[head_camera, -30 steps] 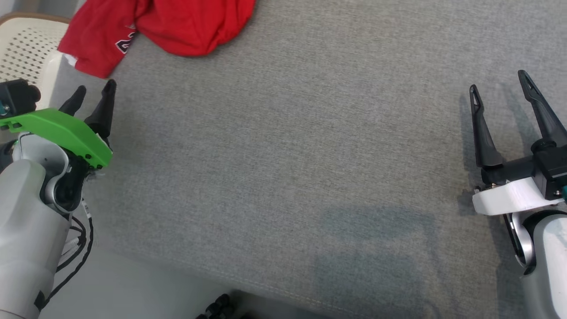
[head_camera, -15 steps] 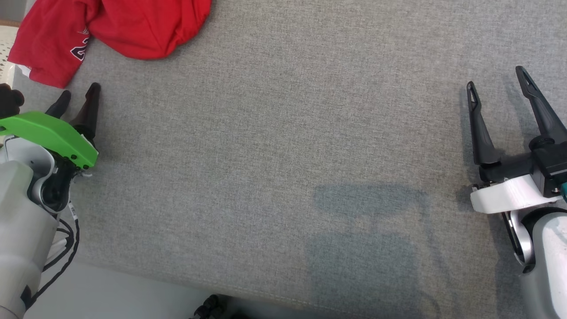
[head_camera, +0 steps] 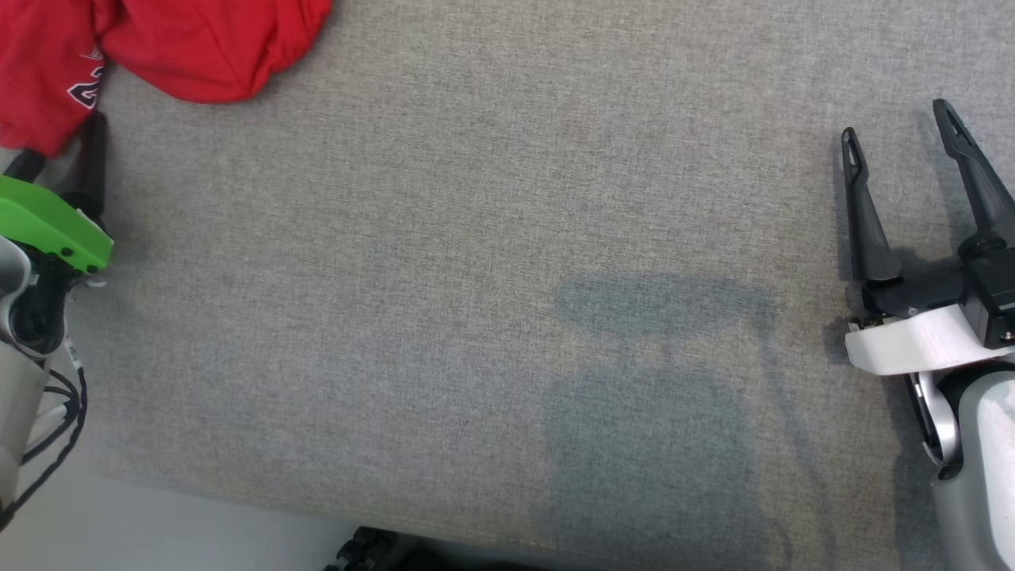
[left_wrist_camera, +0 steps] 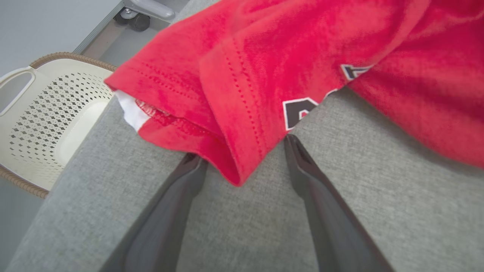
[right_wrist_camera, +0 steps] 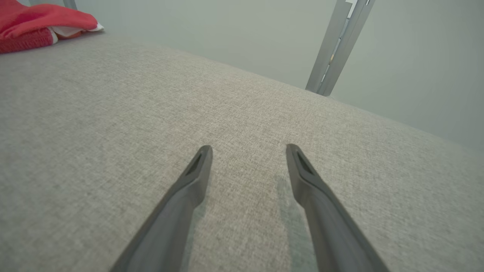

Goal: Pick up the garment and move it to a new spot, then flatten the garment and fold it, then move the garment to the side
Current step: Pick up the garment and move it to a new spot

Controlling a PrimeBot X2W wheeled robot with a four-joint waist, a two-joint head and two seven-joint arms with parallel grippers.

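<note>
The red garment (head_camera: 182,47) lies crumpled at the far left corner of the grey cloth-covered table (head_camera: 507,277). In the left wrist view the garment (left_wrist_camera: 264,56) shows dark lettering and a stitched sleeve hem. My left gripper (left_wrist_camera: 242,151) is open, and the hem's lowest corner hangs between its fingertips. From the head, the left gripper (head_camera: 62,143) sits at the left edge, right under the sleeve. My right gripper (head_camera: 896,123) is open over bare cloth at the far right. The right wrist view has this gripper (right_wrist_camera: 248,148) holding nothing, with the garment (right_wrist_camera: 30,26) far off.
A cream perforated basket (left_wrist_camera: 45,113) with a woven rim stands off the table's left end, beside a caster wheel (left_wrist_camera: 138,22). A metal post (right_wrist_camera: 336,49) rises beyond the far edge. The table's front edge runs along the bottom of the head view.
The head camera has swung, shifting the whole picture left. My left gripper has closed in on the sleeve, whose hem now lies between its fingers. The right gripper has barely moved.
</note>
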